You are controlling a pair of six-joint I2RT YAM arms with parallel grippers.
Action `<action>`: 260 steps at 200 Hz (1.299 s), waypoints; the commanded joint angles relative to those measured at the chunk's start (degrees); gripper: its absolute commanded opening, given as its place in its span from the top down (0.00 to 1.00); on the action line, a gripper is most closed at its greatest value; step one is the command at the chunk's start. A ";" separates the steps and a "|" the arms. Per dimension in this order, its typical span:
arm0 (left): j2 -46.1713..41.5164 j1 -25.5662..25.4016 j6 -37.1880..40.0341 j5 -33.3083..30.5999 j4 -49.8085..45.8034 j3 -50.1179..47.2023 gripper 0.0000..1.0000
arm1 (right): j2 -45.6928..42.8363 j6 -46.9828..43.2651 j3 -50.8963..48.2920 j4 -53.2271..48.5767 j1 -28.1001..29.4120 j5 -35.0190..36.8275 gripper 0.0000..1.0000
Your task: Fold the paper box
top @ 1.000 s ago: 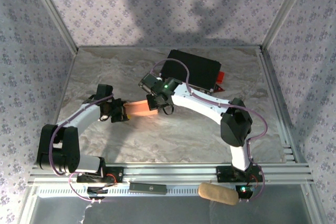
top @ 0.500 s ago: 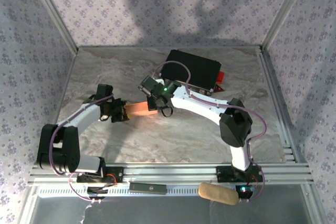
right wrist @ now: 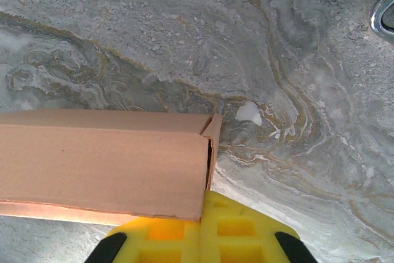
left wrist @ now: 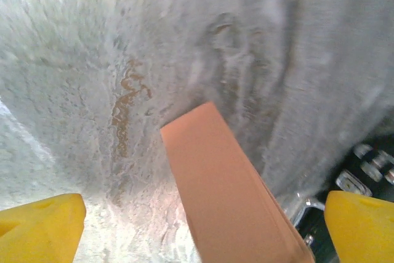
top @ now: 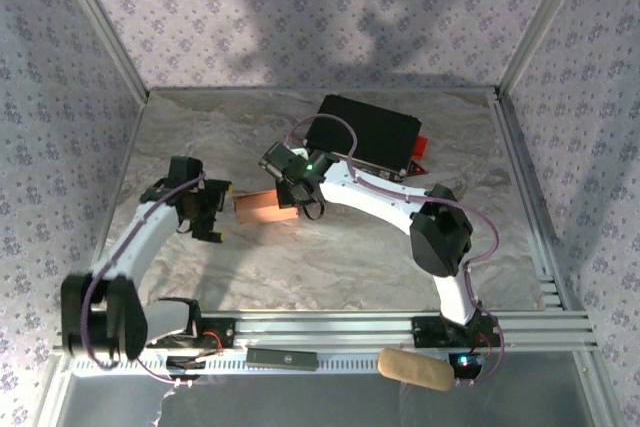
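Top: paper box at centre of bench, left claw gaping just left of it, right claw at its right end | Left wrist: paper box between spread fingers, untouched | Right wrist: closed right claw touches box edge; the loosely held box may pivot or unfold.

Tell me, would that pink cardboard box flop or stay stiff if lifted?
Probably light: the paper box is thin, hollow cardboard. Folded into a tube, it should be fairly stiff lengthwise, though its thin walls could crush easily.
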 commanded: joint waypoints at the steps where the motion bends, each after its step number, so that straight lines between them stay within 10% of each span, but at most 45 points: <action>1: -7.86 -3.33 14.54 -11.07 -7.88 2.36 0.08 | 1.23 -1.63 1.76 -3.89 -0.81 -1.74 1.00; 39: -9.31 -10.61 34.49 -11.70 -8.35 6.71 0.51 | 1.86 -3.05 2.85 -3.83 -1.43 -3.75 1.00; 63: -4.79 -14.64 45.68 -17.14 -11.51 12.31 0.60 | 2.50 -3.42 3.42 -4.38 -1.54 -4.27 1.00; 154: 7.35 -20.78 56.15 -29.07 -18.33 20.69 0.59 | 3.03 -3.89 4.28 -4.96 -2.15 -5.12 1.00; 260: 13.03 -19.91 54.23 -23.84 -13.11 21.16 0.64 | 3.29 -3.80 4.08 -4.61 -2.15 -5.26 1.00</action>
